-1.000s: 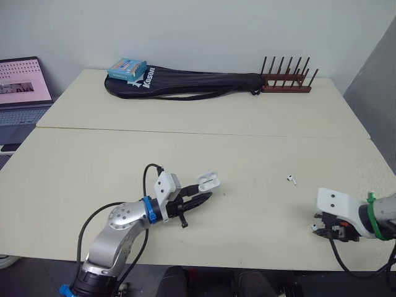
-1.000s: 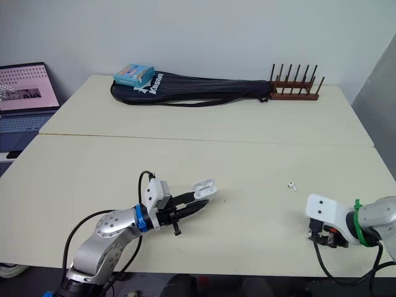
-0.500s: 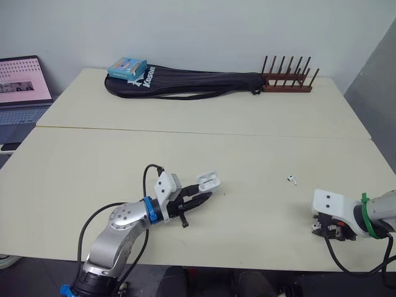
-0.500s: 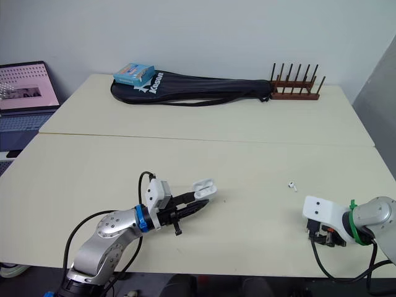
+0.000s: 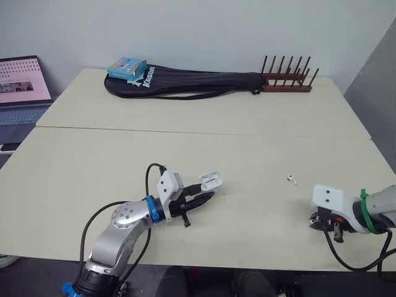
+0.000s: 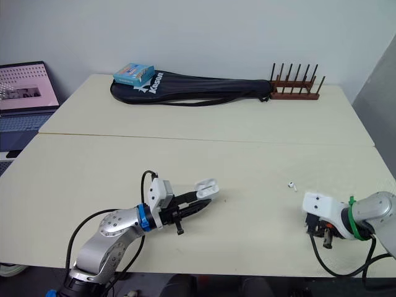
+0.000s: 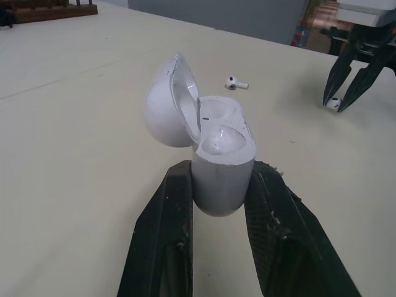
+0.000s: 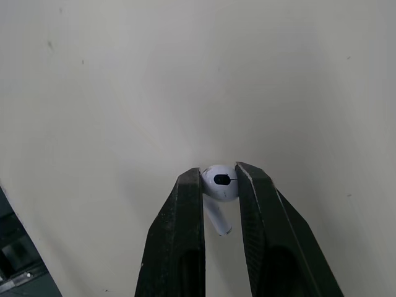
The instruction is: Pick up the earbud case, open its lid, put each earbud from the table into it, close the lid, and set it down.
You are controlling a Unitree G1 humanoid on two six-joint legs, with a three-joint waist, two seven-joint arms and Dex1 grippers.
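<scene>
Right wrist view shows the right gripper (image 8: 219, 174) nipping the round head of one earbud (image 8: 218, 187) at the table (image 5: 93, 161). It looks tiny, light and slippery, so a gentle hold is needed. The left gripper (image 7: 221, 174) clamps the open earbud case (image 7: 223, 151) by its body. The other earbud (image 5: 291, 179) lies on the table between them.

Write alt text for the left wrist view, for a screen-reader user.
The left gripper clamps a white earbud case between two black fingers, its lid hinged open and its wells looking empty. Beyond it on the pale table, one earbud lies loose, and the right gripper pinches a second earbud down at the tabletop.
</scene>
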